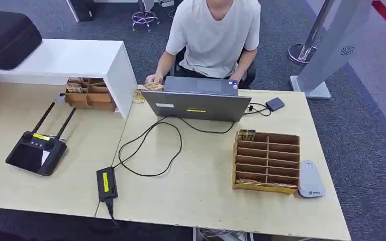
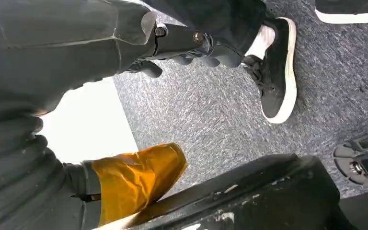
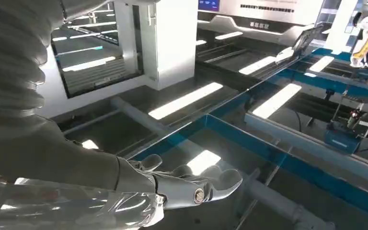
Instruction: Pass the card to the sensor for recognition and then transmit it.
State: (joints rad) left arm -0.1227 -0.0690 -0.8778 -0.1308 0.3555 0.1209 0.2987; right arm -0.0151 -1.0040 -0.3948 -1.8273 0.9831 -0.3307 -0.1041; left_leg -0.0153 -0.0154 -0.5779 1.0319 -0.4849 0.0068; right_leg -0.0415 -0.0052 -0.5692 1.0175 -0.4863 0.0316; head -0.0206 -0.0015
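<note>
The left robot hand point(image 2: 191, 45) hangs low beside the robot's body in the left wrist view, its dark fingers open with nothing between them, above grey carpet point(image 2: 211, 110). A person's black shoe point(image 2: 278, 72) with a white sole stands on that carpet just past the fingertips, and something amber-coloured point(image 2: 139, 177) sits close to the wrist cover.

In the right wrist view the right robot hand point(image 3: 191, 184) is stretched out flat with its fingers apart, holding nothing; behind it are ceiling lights and blue beams.

From the head view, the pale wooden tabletop point(image 1: 196, 196) runs across the scene. A person in a white shirt point(image 1: 213, 35) sits at twelve o'clock behind a grey laptop point(image 1: 197, 100), and the person's hand holds a card point(image 1: 152, 86) at the tabletop's far edge, just left of the laptop. A wooden slotted rack point(image 1: 267, 161) stands at four o'clock from the laptop, with a few cards in its slots, and the grey card sensor point(image 1: 310, 179) lies just beside the rack at its three o'clock side. A black remote with two antennas point(image 1: 36, 150) rests at nine o'clock, a black power brick point(image 1: 106, 184) sits near the front edge with its cable looping toward the laptop, and a second wooden box point(image 1: 88, 94) sits under a white shelf point(image 1: 65, 57) at ten o'clock.
</note>
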